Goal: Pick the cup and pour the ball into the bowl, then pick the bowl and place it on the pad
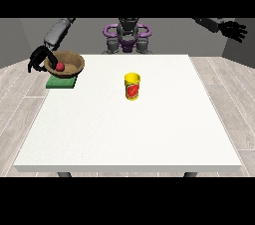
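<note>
- Small red ball already inside shallow brown wooden bowl — pour step looks done.
- Yellow plastic cup w/ red label upright near middle of large white worktop, well apart from bowl, no hand near it; looks set down & finished with.
- Bowl over flat green square pad at worktop's far corner, view's left; pad's front edge shows below bowl.
- Can't tell whether bowl rests on pad or hangs just above it — no clear gap visible, but contact not certain either.
- Black hand at view's left at bowl's outer rim, fingers curled round rim, so has hold of bowl.
- Black hand at view's right raised high, off to side beyond worktop, fingers spread & straight, holding nothing.
- Progress, as judged: cup pick + pour complete; bowl picked & brought to pad; near the end.
- Left to do: settle bowl fully on pad if not yet down, uncurl fingers, pull hand clear w/o tipping bowl.
- Risk, as judged: bowl sits toward pad's back & near worktop edge; a dragged rim on release could shift it off pad or roll ball out.
</note>
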Robot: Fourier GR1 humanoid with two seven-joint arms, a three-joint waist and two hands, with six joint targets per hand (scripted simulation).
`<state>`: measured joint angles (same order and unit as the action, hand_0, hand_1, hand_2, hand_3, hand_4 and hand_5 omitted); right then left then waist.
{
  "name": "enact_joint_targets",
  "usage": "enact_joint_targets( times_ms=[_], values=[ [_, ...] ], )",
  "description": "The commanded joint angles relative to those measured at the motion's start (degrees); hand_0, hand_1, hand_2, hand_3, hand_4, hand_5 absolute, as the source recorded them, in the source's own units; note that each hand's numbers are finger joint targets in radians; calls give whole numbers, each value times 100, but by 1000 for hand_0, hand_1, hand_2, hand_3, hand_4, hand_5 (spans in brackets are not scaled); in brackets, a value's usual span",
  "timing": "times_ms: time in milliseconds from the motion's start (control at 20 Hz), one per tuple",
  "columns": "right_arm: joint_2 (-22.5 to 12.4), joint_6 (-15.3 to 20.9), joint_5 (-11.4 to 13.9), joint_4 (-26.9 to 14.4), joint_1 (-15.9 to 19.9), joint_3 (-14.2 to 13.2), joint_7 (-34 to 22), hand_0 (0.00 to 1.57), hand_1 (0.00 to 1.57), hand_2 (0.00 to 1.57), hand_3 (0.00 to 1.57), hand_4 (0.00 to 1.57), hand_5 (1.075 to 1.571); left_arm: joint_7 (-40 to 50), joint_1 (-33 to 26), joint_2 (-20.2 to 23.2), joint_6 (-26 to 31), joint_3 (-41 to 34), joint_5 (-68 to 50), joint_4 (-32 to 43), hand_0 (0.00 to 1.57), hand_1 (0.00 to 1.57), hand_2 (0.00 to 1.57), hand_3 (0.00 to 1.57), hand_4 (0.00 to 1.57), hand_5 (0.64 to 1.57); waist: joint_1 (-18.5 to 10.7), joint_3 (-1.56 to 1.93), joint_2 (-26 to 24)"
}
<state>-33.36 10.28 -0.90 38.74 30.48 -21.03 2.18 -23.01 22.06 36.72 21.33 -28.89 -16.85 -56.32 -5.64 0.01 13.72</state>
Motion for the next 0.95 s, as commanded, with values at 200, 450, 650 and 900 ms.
enact_joint_targets(
  times_ms=[200,450,650,900],
  values=[
    [-672,-437,-149,-791,314,-330,38,614,614,681,1057,0,1520,114,141,285,109,-122,-193,-233,0,0,0,0,1174,1548,-80,5,369],
    [-261,-405,-40,-544,370,-12,-154,0,0,184,118,0,1392,-9,56,477,335,-153,-120,368,0,0,0,0,1178,1550,49,-3,-26],
    [-695,-546,93,-1140,499,-40,-424,0,0,0,0,0,1359,1080,137,-739,-336,838,-24,-1280,0,0,0,0,902,1559,-119,22,-711],
    [-94,-911,-2,-381,973,318,-945,0,0,0,0,476,1434,1242,-293,-986,-646,1021,356,-661,0,0,0,0,902,1559,252,-13,-1999]
  ],
)
